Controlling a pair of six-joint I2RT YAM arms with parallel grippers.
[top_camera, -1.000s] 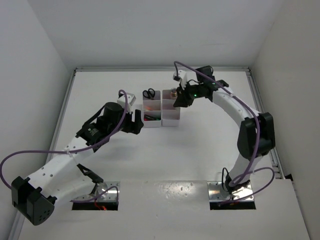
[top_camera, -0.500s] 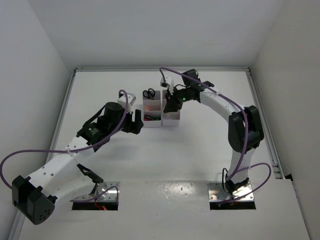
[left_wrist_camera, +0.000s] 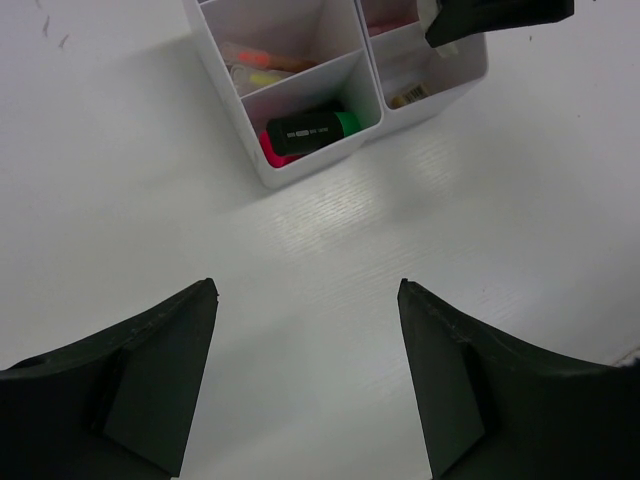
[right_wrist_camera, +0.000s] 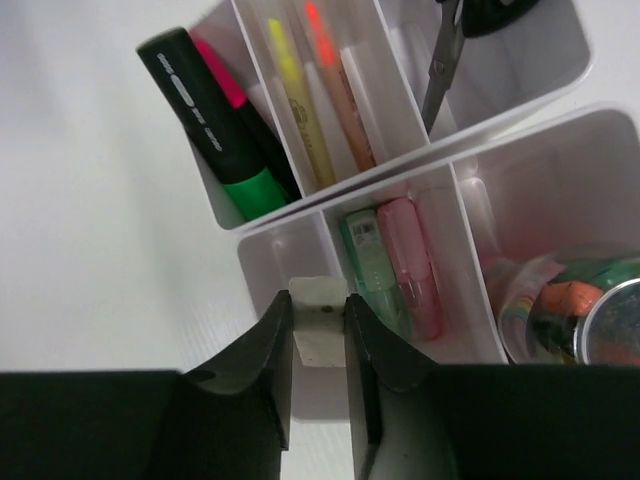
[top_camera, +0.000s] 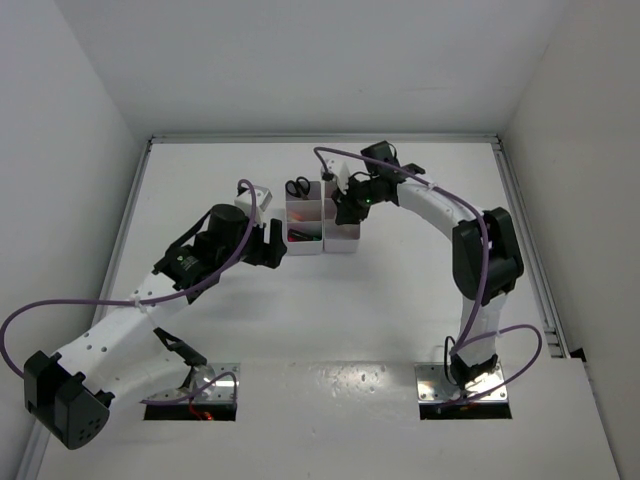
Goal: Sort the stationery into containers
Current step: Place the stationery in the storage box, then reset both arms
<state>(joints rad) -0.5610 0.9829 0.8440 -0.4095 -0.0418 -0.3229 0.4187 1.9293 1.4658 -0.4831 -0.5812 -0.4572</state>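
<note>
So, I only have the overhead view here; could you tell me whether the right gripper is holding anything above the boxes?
Observer: Yes, its wrist view shows the right gripper shut on a small beige block.
Operator: Thank you. Which compartment is it above?
Observer: It seems to hang at the end compartment, beside the one holding the green clip and pink eraser.
Operator: And is the left gripper carrying anything?
Observer: No, the left gripper is open, with only table between its fingers.
</note>
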